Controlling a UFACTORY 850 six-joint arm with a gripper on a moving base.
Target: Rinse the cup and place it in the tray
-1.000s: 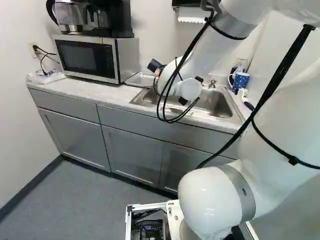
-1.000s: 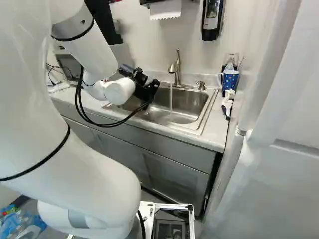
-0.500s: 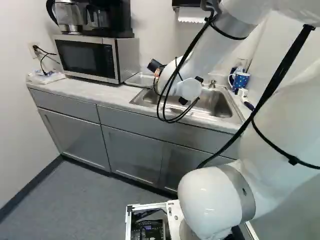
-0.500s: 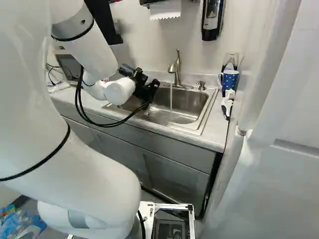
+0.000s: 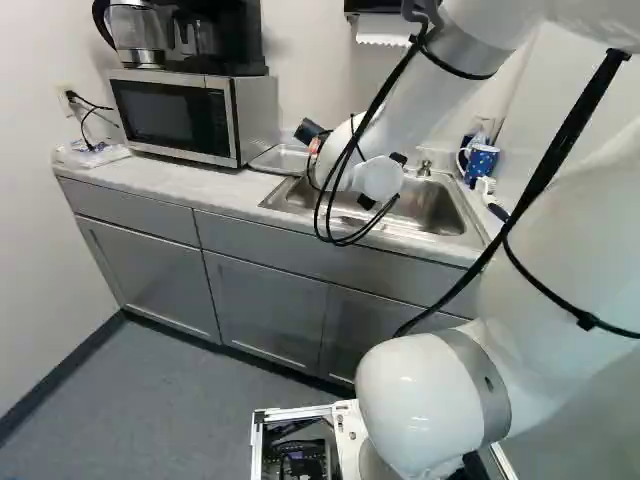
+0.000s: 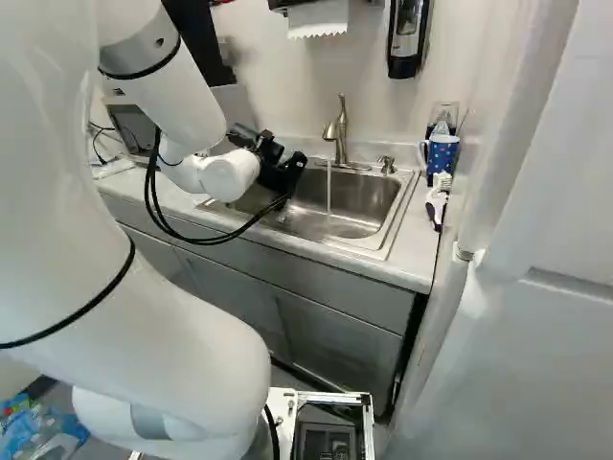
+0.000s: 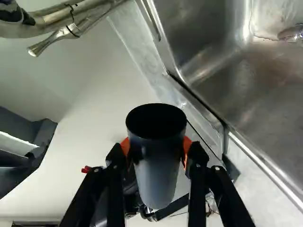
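Cup (image 7: 158, 165) is held in the black gripper (image 6: 284, 175), its open mouth showing in the wrist view. The jaws stand partway open, apart by the cup's width, with the orange pads pressed against its two sides. The cup is up in the air near the sink (image 6: 368, 206), away from the water (image 6: 329, 192) running from the faucet (image 6: 341, 139). The metal tray (image 5: 280, 160) lies on the counter (image 5: 190, 180) between the microwave (image 5: 245, 120) and the sink.
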